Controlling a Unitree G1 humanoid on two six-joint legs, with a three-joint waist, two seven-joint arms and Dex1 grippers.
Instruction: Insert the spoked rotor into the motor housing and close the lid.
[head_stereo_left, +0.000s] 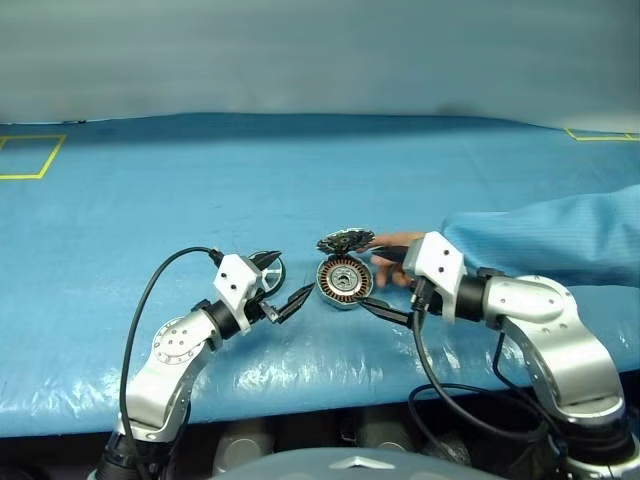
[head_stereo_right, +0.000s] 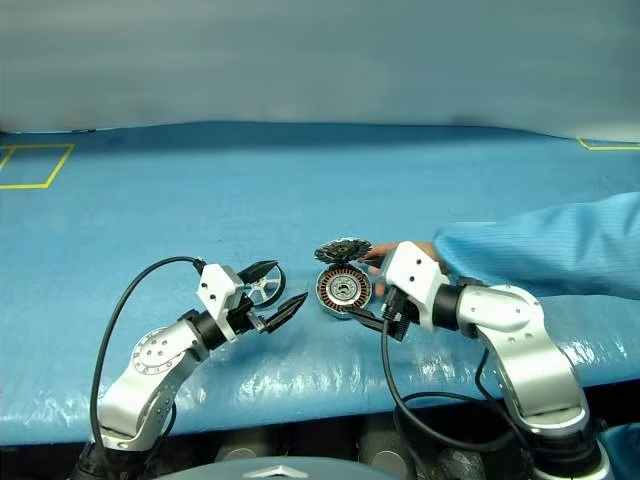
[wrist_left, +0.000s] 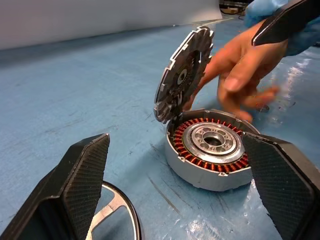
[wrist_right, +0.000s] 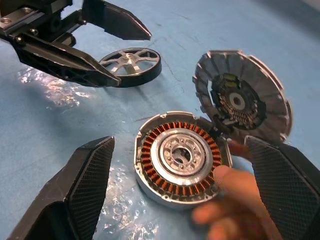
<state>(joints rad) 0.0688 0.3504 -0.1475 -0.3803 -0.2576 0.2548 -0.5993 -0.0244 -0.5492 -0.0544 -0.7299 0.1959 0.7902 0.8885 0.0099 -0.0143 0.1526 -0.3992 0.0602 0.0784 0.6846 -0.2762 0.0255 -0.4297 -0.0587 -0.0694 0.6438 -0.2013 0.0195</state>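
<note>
The round metal housing (wrist_right: 180, 157), ringed with copper windings, is sitting between both wide-open, empty pincers (head_stereo_left: 283, 284) (head_stereo_left: 388, 283), ribbed lid (wrist_right: 242, 97) standing up. The shiny spoked rotor (wrist_right: 131, 65) is lying, seemingly flat, beneath the left pincer on the crinkly blue counter (head_stereo_left: 300, 170).

spoked rotor (wrist_left: 116, 220): cut off by the left wrist view's edge, partly behind the left gripper's finger (wrist_left: 75, 192)
person's hand (wrist_right: 235, 210): blurred, fingers hard to tell apart, just beside the motor housing (wrist_right: 181, 157)
person's sleeve (head_stereo_left: 560, 235): cut off at the right edge
lid (head_stereo_left: 345, 241): too small in the head views to read its pattern
</note>
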